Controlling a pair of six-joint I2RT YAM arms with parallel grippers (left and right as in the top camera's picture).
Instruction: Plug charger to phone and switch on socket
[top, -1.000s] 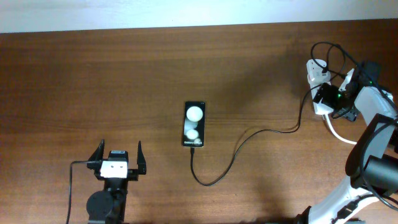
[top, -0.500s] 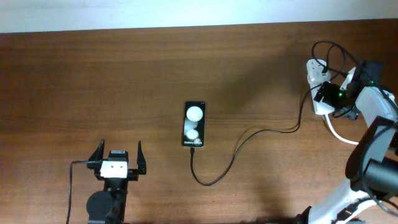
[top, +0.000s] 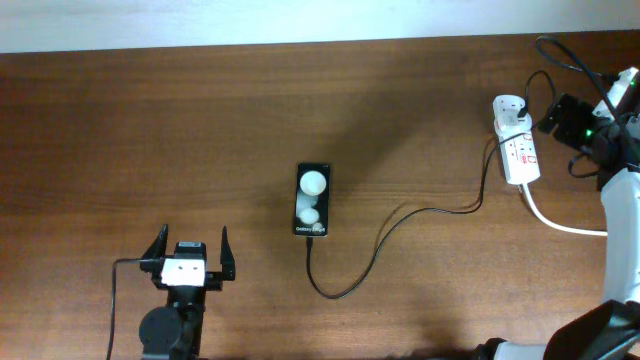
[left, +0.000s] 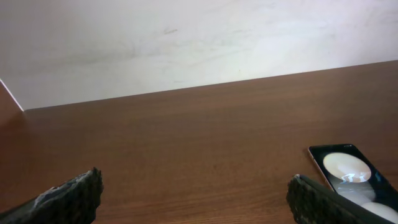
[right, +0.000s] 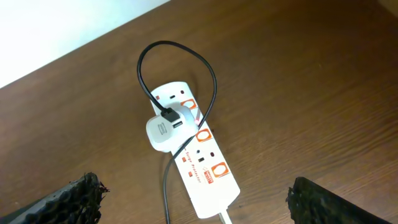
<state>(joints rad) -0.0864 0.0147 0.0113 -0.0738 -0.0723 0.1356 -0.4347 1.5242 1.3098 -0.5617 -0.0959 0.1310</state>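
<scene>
The black phone (top: 312, 200) lies flat mid-table, with two white round spots on its face. It also shows at the right edge of the left wrist view (left: 348, 174). The thin black charger cable (top: 400, 215) runs from the phone's near edge in a loop to the white adapter (top: 510, 108) on the white socket strip (top: 519, 155). In the right wrist view the strip (right: 202, 162), adapter (right: 163, 130) and cable loop (right: 208, 74) lie below my open right gripper (right: 193, 190), apart from it. My right gripper (top: 562, 116) hovers right of the strip. My left gripper (top: 190, 250) is open and empty, near-left of the phone.
A thick white cord (top: 560, 225) leaves the strip's near end toward the right arm. The black cable loops above the strip at the back right (top: 555, 55). A pale wall borders the table's far edge (left: 186, 43).
My right gripper has lifted off the socket strip and moved right and back, so the whole strip now shows. The phone, cable and left arm have not moved.
</scene>
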